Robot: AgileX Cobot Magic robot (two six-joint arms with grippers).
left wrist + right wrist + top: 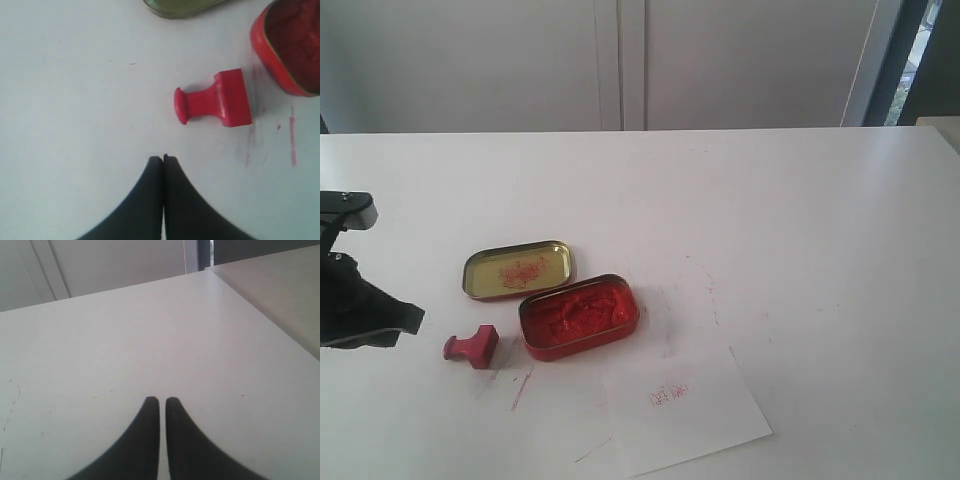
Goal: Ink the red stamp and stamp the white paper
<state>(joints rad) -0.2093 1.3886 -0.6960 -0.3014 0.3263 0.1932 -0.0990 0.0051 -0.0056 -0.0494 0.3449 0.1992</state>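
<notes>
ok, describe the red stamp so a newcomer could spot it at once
On the white table, find the open red ink tin. Just left of it, not touching, lies the red stamp on its side. It's far smaller than the tin or gold lid: a block with a knob handle.

Ink tin (579,317) close beside red stamp (472,346)

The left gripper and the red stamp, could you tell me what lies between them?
Nothing: the left wrist view shows only bare white table between the left gripper and the red stamp.
</notes>
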